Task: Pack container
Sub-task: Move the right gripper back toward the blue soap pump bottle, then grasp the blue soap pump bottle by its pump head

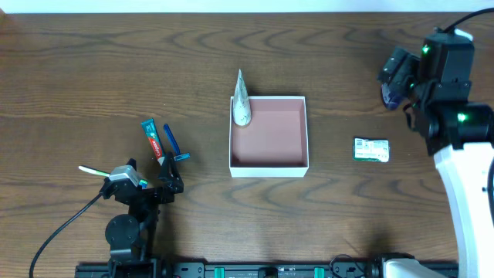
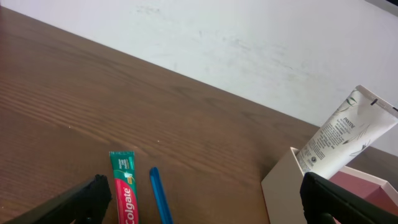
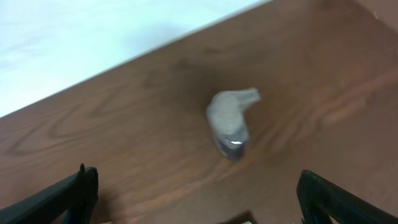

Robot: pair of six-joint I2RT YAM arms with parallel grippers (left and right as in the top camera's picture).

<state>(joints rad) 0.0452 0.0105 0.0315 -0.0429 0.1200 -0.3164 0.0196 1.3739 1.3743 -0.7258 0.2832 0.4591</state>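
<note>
The container, a square white box with a pink inside, stands mid-table. A white tube leans over its far left corner, and shows in the left wrist view above the box wall. A Colgate toothpaste and a blue stick-like item lie left of the box. My left gripper is open and empty just in front of them. My right gripper is open and empty over a small white-capped bottle at the far right.
A green and white packet lies right of the box. A green-white toothbrush lies at the far left beside the left arm. The wooden table runs to a white wall at the back.
</note>
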